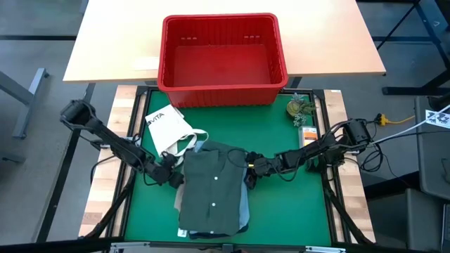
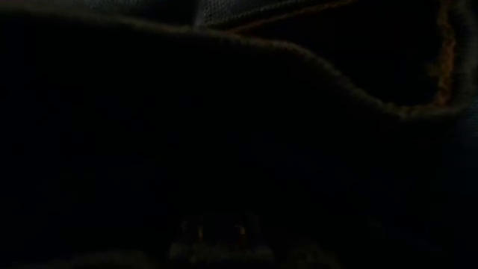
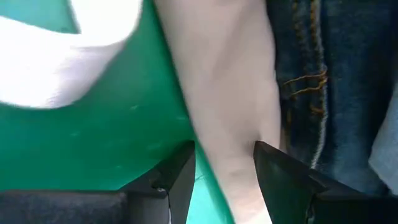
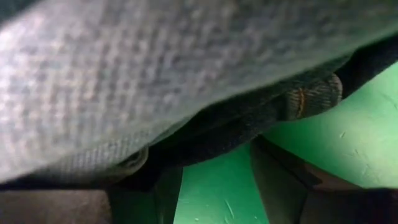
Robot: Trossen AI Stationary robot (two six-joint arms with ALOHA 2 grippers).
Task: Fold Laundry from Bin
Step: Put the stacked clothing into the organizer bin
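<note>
The bin [image 1: 222, 60] (red, holding no garment) stands beyond the green mat [image 1: 295, 204]. The laundry [image 1: 212, 190] lies stacked, olive piece uppermost. Wrist views alone show jaws apart: left gripper [image 3: 224, 171] straddles a beige edge, right gripper [image 4: 214, 174] beneath denim.

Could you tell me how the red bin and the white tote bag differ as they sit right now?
The bin is red, rigid and stands at the green mat's far edge, nothing showing inside; the tote bag is white, soft and lies flat on the mat. The bin stands apart from the laundry pile; the bag's strap reaches it. Neither is gripped.
</note>
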